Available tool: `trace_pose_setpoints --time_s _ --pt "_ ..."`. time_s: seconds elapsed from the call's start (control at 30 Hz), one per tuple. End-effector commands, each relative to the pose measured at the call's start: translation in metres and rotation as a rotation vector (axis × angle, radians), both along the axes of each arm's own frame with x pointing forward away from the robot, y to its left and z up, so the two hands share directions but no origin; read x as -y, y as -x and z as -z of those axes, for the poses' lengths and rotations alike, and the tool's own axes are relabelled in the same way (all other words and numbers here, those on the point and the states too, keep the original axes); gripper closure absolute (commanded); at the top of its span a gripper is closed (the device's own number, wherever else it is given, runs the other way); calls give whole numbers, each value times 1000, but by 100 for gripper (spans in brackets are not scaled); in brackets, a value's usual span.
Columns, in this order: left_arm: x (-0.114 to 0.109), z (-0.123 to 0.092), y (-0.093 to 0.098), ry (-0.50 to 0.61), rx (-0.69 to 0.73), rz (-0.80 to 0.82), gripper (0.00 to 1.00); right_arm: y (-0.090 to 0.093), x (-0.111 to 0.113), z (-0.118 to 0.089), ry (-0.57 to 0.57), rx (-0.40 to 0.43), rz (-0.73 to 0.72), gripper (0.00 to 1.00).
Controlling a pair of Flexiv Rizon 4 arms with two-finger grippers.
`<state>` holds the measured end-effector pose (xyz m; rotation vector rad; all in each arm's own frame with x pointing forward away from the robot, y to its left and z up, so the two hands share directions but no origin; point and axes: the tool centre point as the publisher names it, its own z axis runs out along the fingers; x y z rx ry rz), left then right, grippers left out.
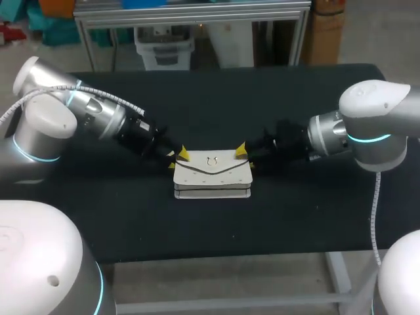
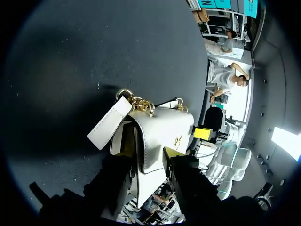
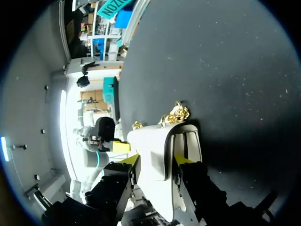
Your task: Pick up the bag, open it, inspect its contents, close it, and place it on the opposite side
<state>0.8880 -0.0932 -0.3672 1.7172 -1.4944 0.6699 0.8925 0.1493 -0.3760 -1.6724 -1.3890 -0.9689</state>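
Holding: both tools look pinched on the bag (image 1: 213,174), one at each short end.
Bag: white, flap (image 1: 213,167) shut, mid-desk, a little nearer the near edge than the far one. I cannot tell if its base rests on the desk (image 1: 295,216) or hangs just above it.
Long axis: runs left to right, parallel to the near edge, so each end points at one arm.
Left tool (image 2: 146,154): fingers straddle the left end, front and back faces between the yellow tips, both seemingly in contact.
Right tool (image 3: 156,161): the same at the right end, its tips close on either side of the folded gusset.
Nearer arm: neither, as they face each other along the axis, equally close.
Clasp (image 1: 212,159): gold, centred on the flap, on the face turned up and toward the near edge, midway between the tools.
Chain (image 2: 141,103): gold, bunched at the left end with a white strap (image 2: 109,123) lying out ahead of the left tool. A second bunch sits at the right end.
Room: bare black desk shows on every side of the bag, widest toward the far edge and toward the left and right edges.
Next, as I judge it: one tool must let go to reach the flap while the other holds the bag. The loose strap could snag.
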Motion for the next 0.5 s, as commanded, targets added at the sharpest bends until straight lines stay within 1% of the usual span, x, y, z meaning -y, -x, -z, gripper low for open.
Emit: trace_pose_setpoints --time_s 0.03,0.1,0.17,0.2,0.23,0.27,0.37,0.5 --pt "2 0 3 2 6 -10 58 -1 1 -3 -10 3 -4 25" --pt "2 -1 3 4 8 -7 66 -2 1 -4 -8 3 -6 30" --pt "4 0 1 3 4 -2 66 -2 0 -5 -5 1 -12 38" --pt "5 2 0 3 -2 4 72 -3 -2 -4 -6 -2 -17 49" --pt "6 3 -1 5 -7 6 92 -3 -3 -3 -2 -5 -27 58" --pt "7 5 -2 6 -11 10 100 -3 -5 -2 -1 -7 -39 100" --pt "9 7 -3 18 -15 19 100 -2 -11 0 6 7 -71 100" --pt "7 7 -2 24 -4 44 100 0 -12 -1 8 20 -83 100"
